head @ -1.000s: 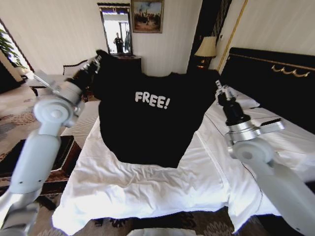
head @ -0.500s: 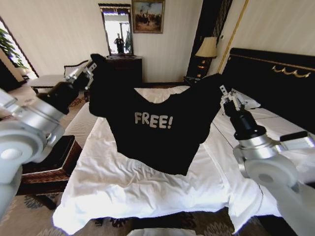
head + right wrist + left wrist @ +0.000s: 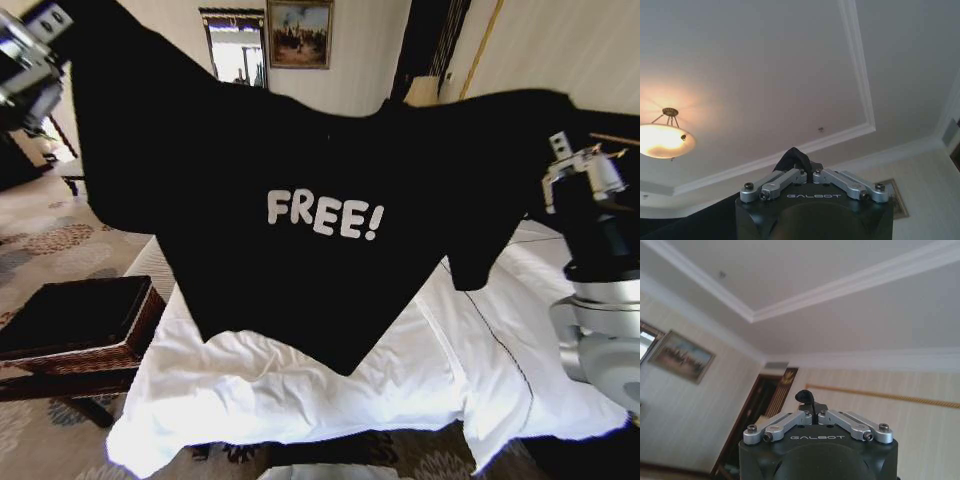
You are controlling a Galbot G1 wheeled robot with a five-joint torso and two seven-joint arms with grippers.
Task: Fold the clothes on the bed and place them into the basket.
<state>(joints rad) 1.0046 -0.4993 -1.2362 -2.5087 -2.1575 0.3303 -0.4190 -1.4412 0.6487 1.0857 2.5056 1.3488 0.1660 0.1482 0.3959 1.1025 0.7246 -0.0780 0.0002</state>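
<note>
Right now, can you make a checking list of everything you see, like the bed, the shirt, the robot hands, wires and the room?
Surface: the bed has rumpled white sheets; nothing lies on the part in view.
Job's things: the black T-shirt with "FREE!" on it hangs spread in the air above the bed, held at both top corners. The basket sits beside the bed on the robot's left; nothing seen in it besides its black lining.
Clutter: nothing seen.
Grippers: left gripper and right gripper are each raised high and shut on a pinch of black cloth.
Cables: nothing seen.
Surroundings: a painting and a mirror on the far wall, a ceiling lamp lit overhead.
</note>
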